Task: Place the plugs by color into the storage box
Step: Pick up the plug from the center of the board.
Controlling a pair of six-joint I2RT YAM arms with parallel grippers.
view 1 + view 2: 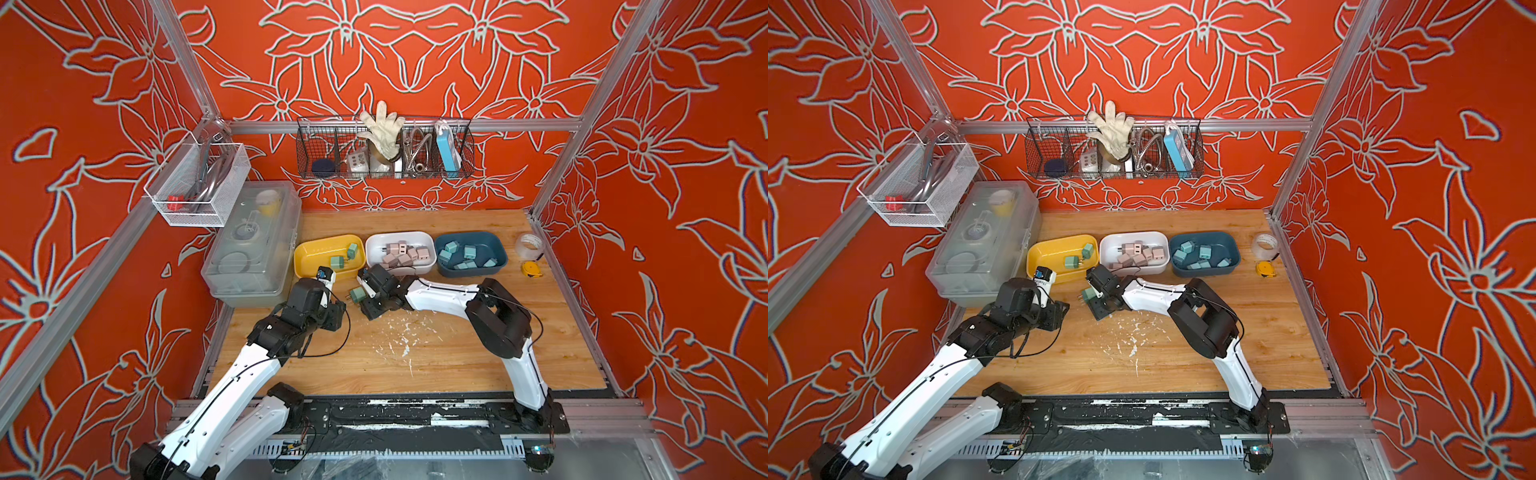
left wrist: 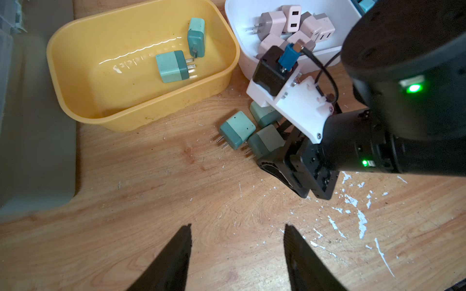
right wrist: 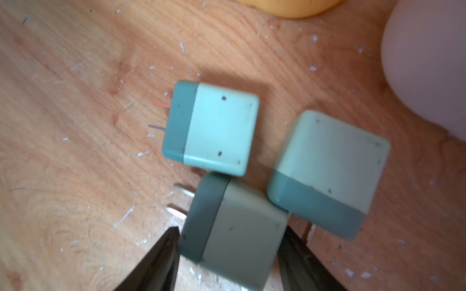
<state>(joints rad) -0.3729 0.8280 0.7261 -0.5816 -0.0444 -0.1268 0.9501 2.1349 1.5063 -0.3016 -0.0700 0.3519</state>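
The storage box is three open bins in a row: a yellow bin [image 1: 300, 254] holding two mint green plugs [image 2: 174, 66], a white bin [image 1: 374, 241] with several pink plugs [image 1: 401, 253], and a dark blue bin [image 1: 500, 259] with several light blue plugs [image 1: 463, 257]. Three green plugs lie in front of the yellow bin. My right gripper [image 3: 230, 231] is closing on one green plug [image 3: 234, 226], a finger at each side. The other two [image 3: 211, 126] [image 3: 327, 171] sit just beyond it. My left gripper [image 2: 237, 226] hangs open over bare wood nearby.
A translucent lidded case [image 1: 253, 245] stands left of the yellow bin. A tape roll [image 1: 528, 245] and a yellow tape measure [image 1: 532, 269] lie at the right. Wire baskets [image 1: 384, 149] [image 1: 199, 183] hang on the walls. White flecks [image 1: 403, 336] dot the wood.
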